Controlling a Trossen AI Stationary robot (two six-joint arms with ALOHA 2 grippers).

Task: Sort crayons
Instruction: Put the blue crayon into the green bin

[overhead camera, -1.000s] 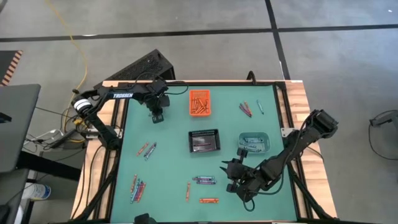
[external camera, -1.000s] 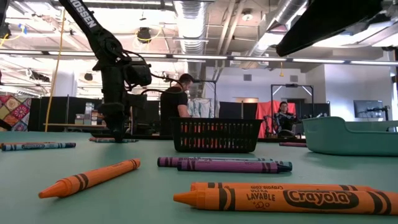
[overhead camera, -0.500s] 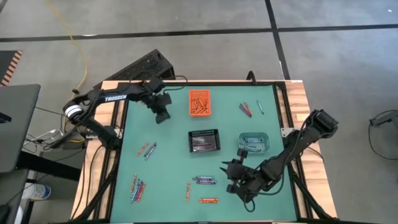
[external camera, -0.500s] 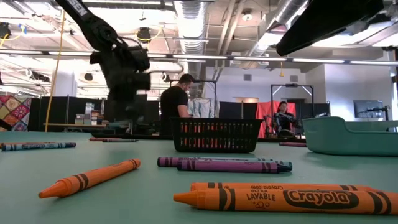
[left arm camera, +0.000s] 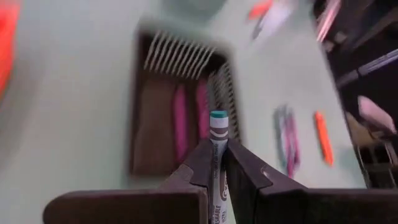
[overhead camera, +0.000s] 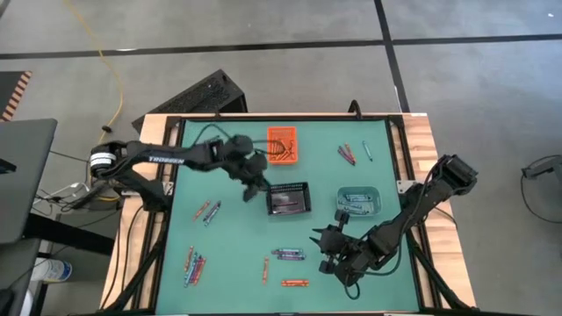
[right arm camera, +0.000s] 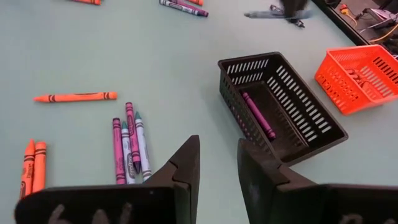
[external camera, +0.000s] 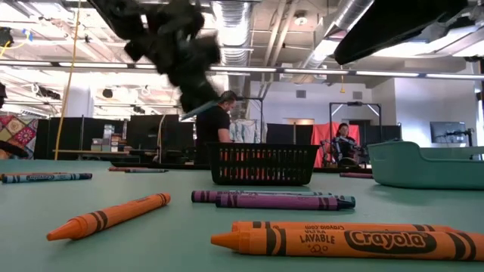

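Observation:
My left gripper [overhead camera: 256, 182] is shut on a teal crayon [left arm camera: 217, 140], raised above the table just left of the black mesh bin [overhead camera: 289, 199]. The low view shows it high up [external camera: 189, 72], with the crayon [external camera: 200, 111] slanting below it. The mesh bin holds purple crayons [left arm camera: 180, 115]. The orange bin [overhead camera: 282, 145] and the teal bin [overhead camera: 359, 201] each hold crayons. Loose crayons lie flat on the green mat: a purple and teal group [overhead camera: 288, 254] and an orange one [overhead camera: 295, 283]. My right gripper [overhead camera: 323, 248] is open and empty at the near right. My left gripper pinches the teal crayon's paper-wrapped shaft [left arm camera: 218, 149] between its two fingers [left arm camera: 245, 171]. The crayon lies across the fingers, and its teal end [left arm camera: 218, 116] sticks out past the fingertips. It is lifted clear of the table, over the mat beside the mesh bin.
More loose crayons lie at the near left [overhead camera: 193, 263], mid left [overhead camera: 207, 211], near middle [overhead camera: 265, 270] and far right [overhead camera: 347, 154]. The mat is bare between the orange bin and the far-right crayons. People show in the room behind the table [external camera: 215, 125].
My left gripper has risen from the mat at the far left. It has carried the teal crayon toward the table's right and near edges, up to the black mesh bin, tipping as it went. My right arm has kept still.

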